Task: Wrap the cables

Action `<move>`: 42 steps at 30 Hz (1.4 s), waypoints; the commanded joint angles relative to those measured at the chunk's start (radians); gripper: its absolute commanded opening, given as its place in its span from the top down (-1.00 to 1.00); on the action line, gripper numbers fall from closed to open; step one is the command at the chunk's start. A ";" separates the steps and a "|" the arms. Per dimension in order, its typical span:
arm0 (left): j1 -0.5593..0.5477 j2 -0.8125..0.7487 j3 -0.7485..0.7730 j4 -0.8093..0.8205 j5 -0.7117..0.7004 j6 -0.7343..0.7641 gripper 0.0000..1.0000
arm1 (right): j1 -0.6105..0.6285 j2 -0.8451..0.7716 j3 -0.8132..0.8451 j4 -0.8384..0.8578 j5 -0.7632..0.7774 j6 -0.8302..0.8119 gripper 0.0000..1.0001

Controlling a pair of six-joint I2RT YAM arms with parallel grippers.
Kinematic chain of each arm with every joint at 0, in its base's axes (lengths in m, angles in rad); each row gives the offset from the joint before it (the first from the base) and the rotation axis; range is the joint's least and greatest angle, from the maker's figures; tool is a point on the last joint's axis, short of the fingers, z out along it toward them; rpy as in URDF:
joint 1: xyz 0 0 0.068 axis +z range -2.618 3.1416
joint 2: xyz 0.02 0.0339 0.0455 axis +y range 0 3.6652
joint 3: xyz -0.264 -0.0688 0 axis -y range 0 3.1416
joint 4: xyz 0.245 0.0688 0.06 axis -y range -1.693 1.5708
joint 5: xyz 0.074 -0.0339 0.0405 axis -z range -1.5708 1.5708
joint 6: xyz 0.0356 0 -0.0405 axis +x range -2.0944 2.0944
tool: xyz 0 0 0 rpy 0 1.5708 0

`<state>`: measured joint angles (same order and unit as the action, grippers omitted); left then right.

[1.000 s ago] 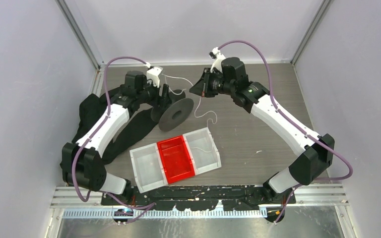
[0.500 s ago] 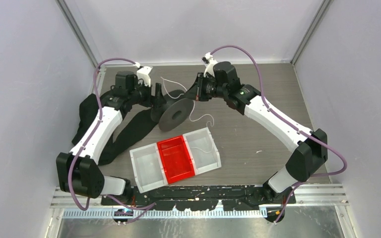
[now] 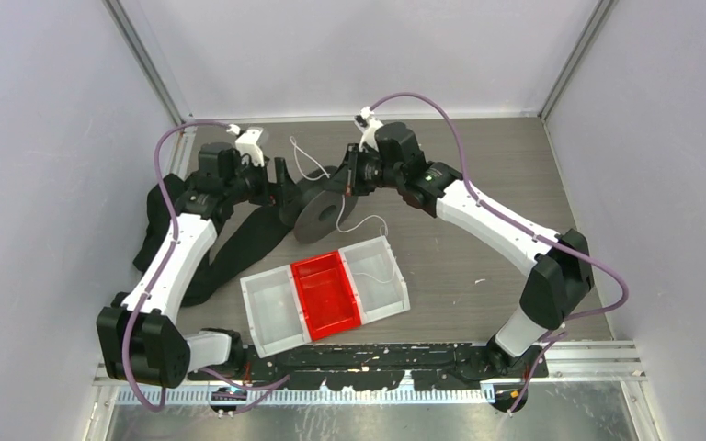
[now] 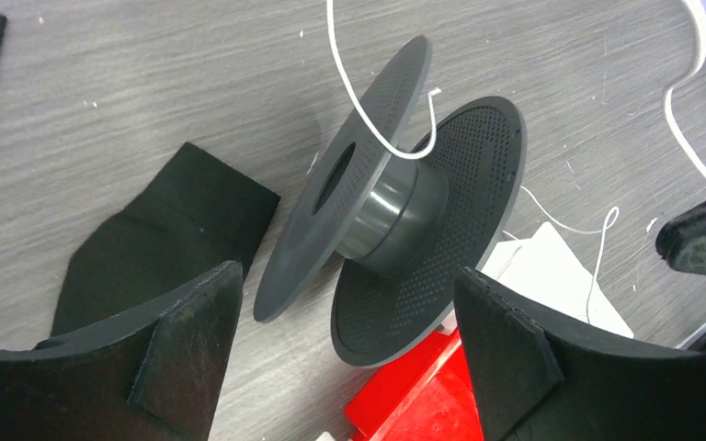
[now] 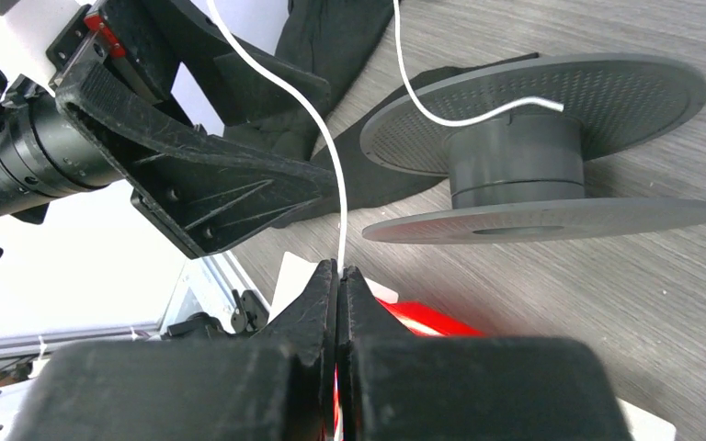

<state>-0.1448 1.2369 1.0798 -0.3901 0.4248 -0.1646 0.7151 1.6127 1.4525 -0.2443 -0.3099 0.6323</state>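
Observation:
A dark grey spool (image 3: 324,206) lies tilted on the table, left of centre. A thin white cable (image 3: 305,163) loops above it, and another stretch trails over the table into the tray's right compartment. My right gripper (image 3: 350,175) is shut on the cable (image 5: 317,129) just right of the spool (image 5: 524,156). One strand hangs above the spool's core. My left gripper (image 3: 280,179) is open and empty just left of the spool (image 4: 395,216), which shows between its fingers (image 4: 184,340). The cable (image 4: 354,101) curls over the spool's flange.
A three-compartment tray (image 3: 244,299), white, red (image 3: 326,294) and white, sits in front of the spool. A wide black fabric strap (image 3: 239,243) lies under the left arm and shows in the left wrist view (image 4: 165,216). Grey walls close in both sides.
The right gripper has carried the cable left, from right of the spool to close above it. The left gripper has drawn back to the left. The spool has stayed put.

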 commanded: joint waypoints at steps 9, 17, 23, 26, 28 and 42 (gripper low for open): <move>0.015 0.006 -0.096 0.221 0.039 -0.156 -0.73 | 0.032 0.026 0.028 0.096 -0.017 0.044 0.99; 0.016 0.031 -0.116 0.296 0.035 -0.170 -0.73 | 0.037 0.062 0.052 0.139 -0.042 0.088 0.99; 0.015 0.071 -0.109 0.333 0.049 -0.184 -0.73 | 0.040 0.067 0.065 0.149 -0.059 0.097 0.99; 0.016 0.092 -0.109 0.357 0.066 -0.188 -0.71 | 0.041 0.068 0.066 0.157 -0.063 0.102 0.99; 0.016 0.107 -0.103 0.367 0.077 -0.188 -0.69 | 0.042 0.070 0.068 0.159 -0.064 0.105 0.99; 0.005 0.184 -0.067 0.403 0.143 -0.128 -0.58 | 0.042 0.085 0.082 0.188 -0.094 0.135 0.99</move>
<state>-0.1364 1.3872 0.9653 -0.0429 0.5262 -0.3405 0.7509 1.6917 1.4853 -0.1070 -0.3832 0.7540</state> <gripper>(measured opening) 0.799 0.022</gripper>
